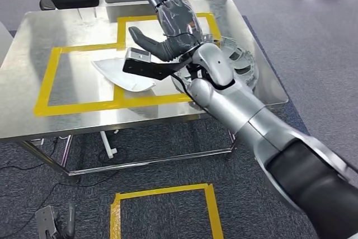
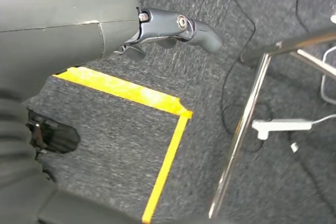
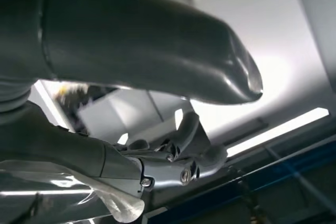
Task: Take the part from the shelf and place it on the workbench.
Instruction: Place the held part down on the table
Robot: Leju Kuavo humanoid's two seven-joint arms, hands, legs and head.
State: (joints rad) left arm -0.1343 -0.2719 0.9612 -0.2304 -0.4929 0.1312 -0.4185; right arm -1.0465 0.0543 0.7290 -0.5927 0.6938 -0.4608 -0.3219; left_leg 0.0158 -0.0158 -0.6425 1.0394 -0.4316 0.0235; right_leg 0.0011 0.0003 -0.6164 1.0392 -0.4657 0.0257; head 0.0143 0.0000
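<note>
Over the workbench's right half: right hand [image 1: 171,18], raised palm-down with fingers spread apart and gripping nothing, hovering above the bench rather than touching it, apparently having let go.

Workbench [image 1: 25,116]: steel-topped, marked with yellow tape [image 1: 50,71] outlining a rectangle, presumably showing where deliveries go.

Part [image 1: 122,76]: a pale curved metal sheet, lying flat across the taped rectangle's middle line, partly under the black wrist bracket; by this judgement, placement is looking done.

Round ribbed metal piece [image 1: 245,62]: sitting near the bench's right edge, behind the forearm.

Left hand [image 2: 178,27]: hanging beside the bench's leg over the carpet, fingers lying straight, holding nothing.

Floor tape [image 2: 130,92]: marking a standing spot.
</note>
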